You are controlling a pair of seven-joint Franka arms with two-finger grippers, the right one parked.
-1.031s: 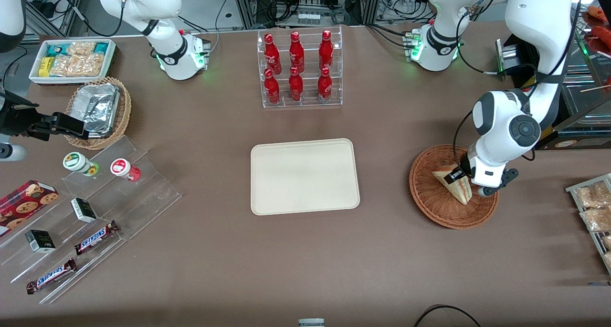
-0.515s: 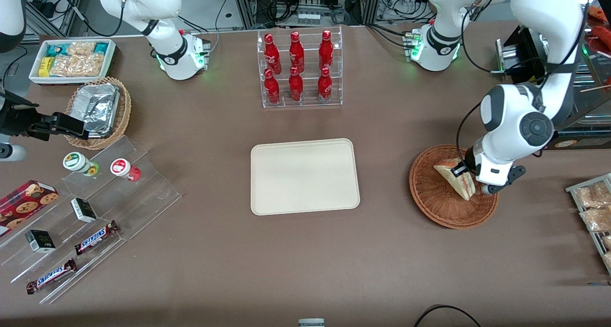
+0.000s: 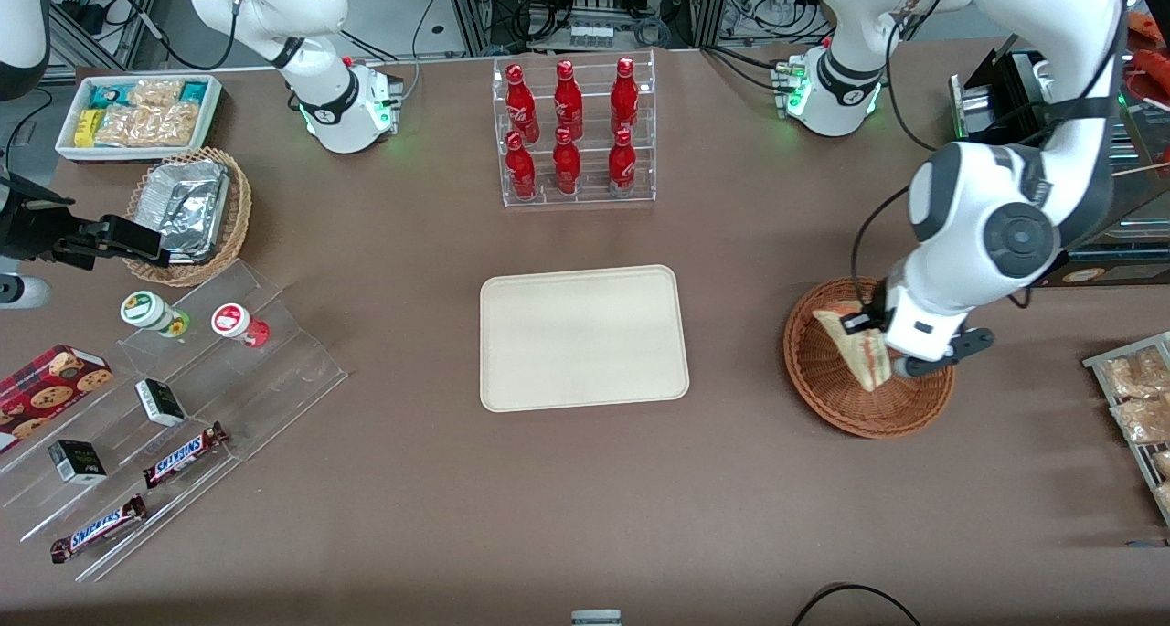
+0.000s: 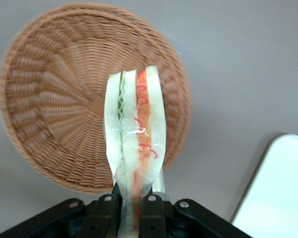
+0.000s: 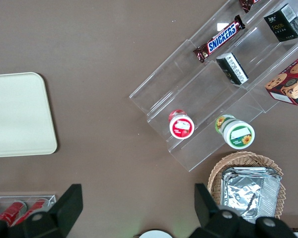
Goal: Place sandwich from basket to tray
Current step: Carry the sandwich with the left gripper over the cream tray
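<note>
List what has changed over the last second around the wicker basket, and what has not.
The gripper, jaws shut on the sandwich, has lifted it clear of the basket; the wrist view shows it hanging above the weave. It has also drifted slightly toward the tray. The basket, the tray and the bottle rack stayed where they were.

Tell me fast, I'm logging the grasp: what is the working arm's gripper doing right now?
Left gripper: jaws closed on the triangular white-bread sandwich, holding it above the round reddish-brown wicker basket.
</note>
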